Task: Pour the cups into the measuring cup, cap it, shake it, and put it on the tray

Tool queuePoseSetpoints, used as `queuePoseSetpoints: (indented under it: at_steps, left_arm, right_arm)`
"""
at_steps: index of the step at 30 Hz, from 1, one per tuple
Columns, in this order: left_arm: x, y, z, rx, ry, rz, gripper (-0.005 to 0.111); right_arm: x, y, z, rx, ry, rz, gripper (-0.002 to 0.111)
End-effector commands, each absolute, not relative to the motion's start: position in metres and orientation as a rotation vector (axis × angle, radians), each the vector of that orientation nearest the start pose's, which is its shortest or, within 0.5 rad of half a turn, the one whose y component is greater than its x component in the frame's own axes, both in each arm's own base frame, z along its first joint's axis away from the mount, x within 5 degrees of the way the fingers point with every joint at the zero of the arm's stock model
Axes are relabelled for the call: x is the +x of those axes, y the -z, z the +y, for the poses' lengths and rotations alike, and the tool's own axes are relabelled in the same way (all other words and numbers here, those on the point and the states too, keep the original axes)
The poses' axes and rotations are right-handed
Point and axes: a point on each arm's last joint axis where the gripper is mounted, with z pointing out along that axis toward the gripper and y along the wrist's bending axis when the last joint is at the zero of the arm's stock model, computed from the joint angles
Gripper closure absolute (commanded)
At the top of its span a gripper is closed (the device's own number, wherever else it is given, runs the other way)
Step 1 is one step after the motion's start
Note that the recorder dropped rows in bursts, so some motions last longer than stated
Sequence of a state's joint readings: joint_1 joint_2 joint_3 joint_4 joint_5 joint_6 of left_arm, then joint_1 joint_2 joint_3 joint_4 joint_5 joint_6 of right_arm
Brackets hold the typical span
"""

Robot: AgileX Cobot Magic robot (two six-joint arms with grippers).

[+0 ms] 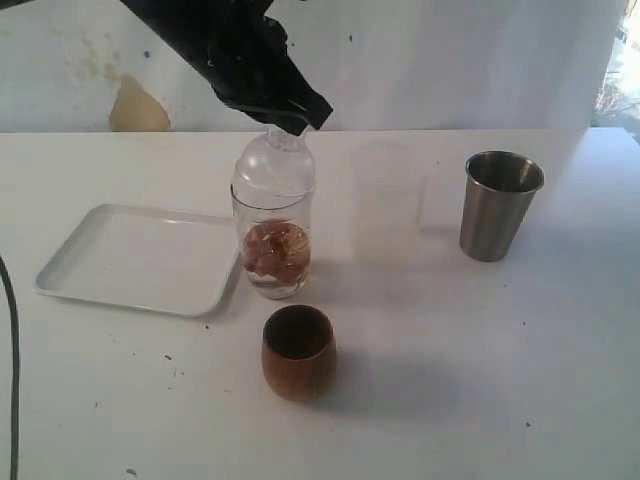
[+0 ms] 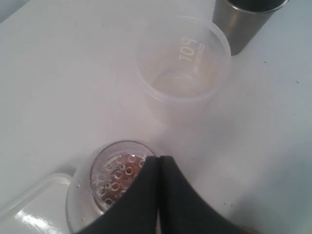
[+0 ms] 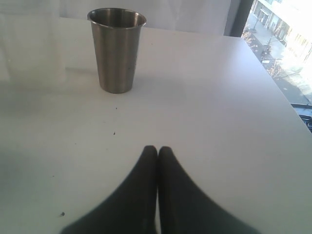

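Observation:
The clear measuring cup point(image 1: 273, 245) stands mid-table with brown contents at its bottom and a clear domed cap point(image 1: 274, 165) on top. My left gripper point(image 1: 290, 122) is shut on the thin rim of the cap's neck; in the left wrist view the left gripper point(image 2: 159, 158) sits at the cap's perforated top point(image 2: 114, 178). The brown wooden cup point(image 1: 298, 350) stands upright in front of the measuring cup. At the right stands the steel tumbler point(image 1: 497, 205). The white tray point(image 1: 140, 258) lies left of the measuring cup. Well above bare table, my right gripper point(image 3: 157, 147) is shut, with the tumbler point(image 3: 117, 48) ahead of it.
A frosted translucent cup point(image 2: 183, 73) stands upright between the measuring cup and the tumbler, faint in the exterior view. A black cable point(image 1: 12, 360) runs along the table's left edge. The table's right edge borders a window.

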State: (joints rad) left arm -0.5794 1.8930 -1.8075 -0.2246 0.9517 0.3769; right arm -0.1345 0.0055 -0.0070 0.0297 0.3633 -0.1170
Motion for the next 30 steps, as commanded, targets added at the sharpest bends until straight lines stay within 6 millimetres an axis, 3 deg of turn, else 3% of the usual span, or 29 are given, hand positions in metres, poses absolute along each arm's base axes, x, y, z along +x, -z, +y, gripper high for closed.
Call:
queuePoseSetpoints:
  at_steps: [1,15,30]
  left_arm:
    - [0.347,-0.326,-0.247,1.119,0.331,2.323,0.107]
    - [0.338,-0.334,-0.238,1.149,0.288,2.364,0.107]
    - [0.342,-0.337,-0.241,1.088,0.310,2.323,0.107]
  right_arm:
    - [0.053,-0.182,-0.006,0.045,0.147,1.837,0.108]
    - [0.053,-0.182,-0.006,0.045,0.147,1.837,0.108]
    - [0.053,-0.182,-0.006,0.047,0.143,1.837,0.108]
